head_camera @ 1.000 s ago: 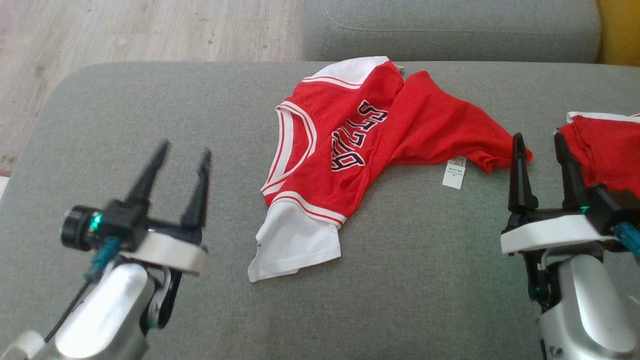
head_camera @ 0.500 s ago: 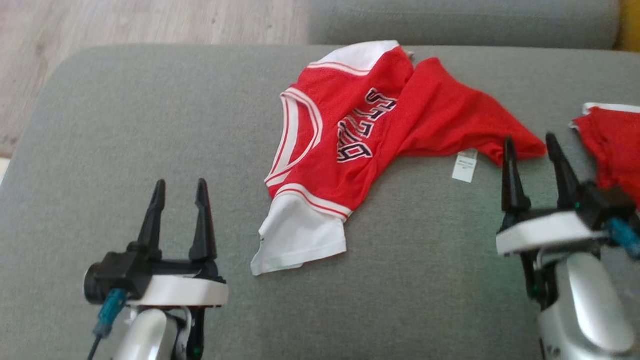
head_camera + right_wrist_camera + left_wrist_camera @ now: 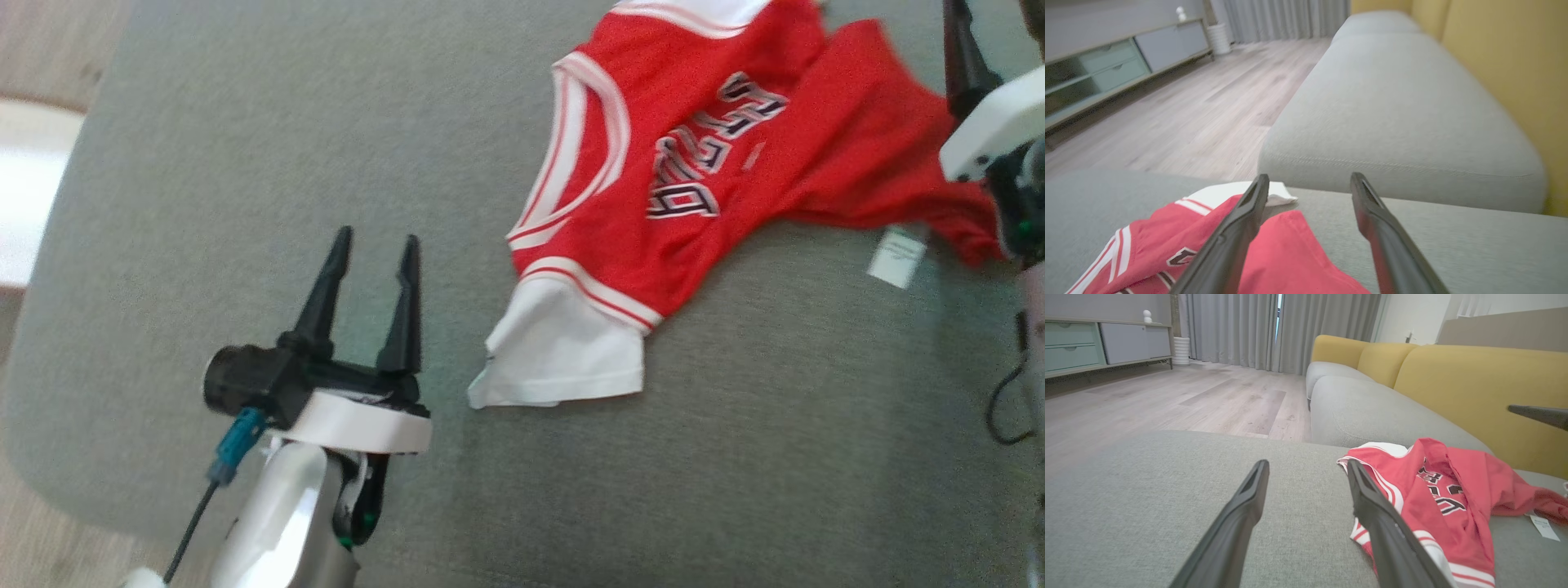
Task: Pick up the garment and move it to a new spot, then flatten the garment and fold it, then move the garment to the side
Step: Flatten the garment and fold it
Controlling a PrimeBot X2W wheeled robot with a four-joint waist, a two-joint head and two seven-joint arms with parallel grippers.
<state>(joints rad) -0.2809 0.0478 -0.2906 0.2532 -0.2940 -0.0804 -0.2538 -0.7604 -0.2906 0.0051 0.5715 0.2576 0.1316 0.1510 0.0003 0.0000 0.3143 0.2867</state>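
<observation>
The garment (image 3: 694, 180) is a red jersey with white sleeves and dark lettering, lying crumpled on the grey sofa cushion (image 3: 245, 163). My left gripper (image 3: 377, 237) stands open and empty above bare cushion, left of the near white sleeve (image 3: 563, 359). In the left wrist view the garment (image 3: 1453, 498) lies to the right of the left gripper (image 3: 1307, 463). My right gripper (image 3: 1310, 177) is open above the garment's (image 3: 1290, 261) far edge, holding nothing. One of its fingers (image 3: 963, 57) rises at the head view's top right.
A white tag (image 3: 896, 256) hangs off the garment's right end. Wooden floor (image 3: 49, 49) lies past the cushion's left edge. A second grey cushion (image 3: 1392, 102) sits beyond, with the yellow backrest (image 3: 1474, 384) to the right. A low cabinet (image 3: 1086, 347) stands across the room.
The head camera has turned and dipped, so the whole picture shifted. The right gripper has reached forward over the garment's far right part. Both grippers stayed open.
</observation>
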